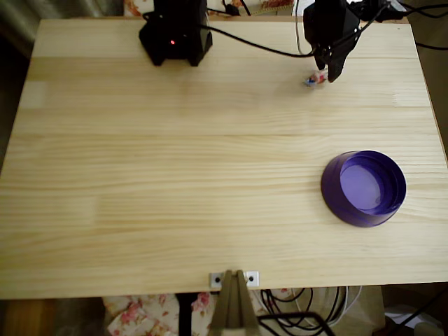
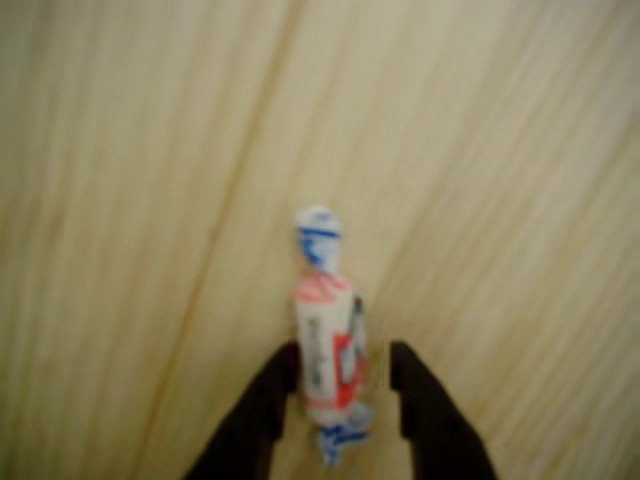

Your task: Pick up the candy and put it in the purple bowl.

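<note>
Pale pine tabletop with lengthwise grain carried the whole scene. Count: one candy, one purple bowl, one arm.

Gripper sat at the far right of the table in the overhead view, black, tips down at the wood. Candy lay right at the fingertips there, just to their left in the picture, on the table surface.

Wrist view was blurred but clear enough: candy sat between the two black fingers, white-and-red middle in the gap, one bluish twisted end sticking out past the tips, the other back between them. Gripper jaws were parted around it, narrow gaps on both sides, not clamped; could not tell if either finger touched the wrapper.

Purple bowl sat well apart from the fingers, nearer the front edge, upright, lighter violet inside. Black arm base sat at the far edge, left of the fingers, cable running between.
</note>
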Controlling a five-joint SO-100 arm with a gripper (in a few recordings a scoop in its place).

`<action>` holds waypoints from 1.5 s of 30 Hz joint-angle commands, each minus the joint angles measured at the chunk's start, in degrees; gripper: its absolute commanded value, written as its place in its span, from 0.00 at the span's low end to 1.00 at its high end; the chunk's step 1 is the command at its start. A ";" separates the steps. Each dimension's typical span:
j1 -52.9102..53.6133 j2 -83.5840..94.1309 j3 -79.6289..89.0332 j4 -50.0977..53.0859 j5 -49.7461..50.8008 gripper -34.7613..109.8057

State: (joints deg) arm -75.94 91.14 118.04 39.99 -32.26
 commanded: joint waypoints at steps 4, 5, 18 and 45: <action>0.18 0.79 -4.39 -1.85 -0.88 0.34; 0.18 0.53 -4.39 -2.02 -0.79 0.33; 0.44 -3.87 -7.65 -1.93 -0.44 0.24; 16.17 10.28 -15.91 0.97 17.23 0.24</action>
State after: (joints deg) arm -60.64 95.01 107.05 42.80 -17.14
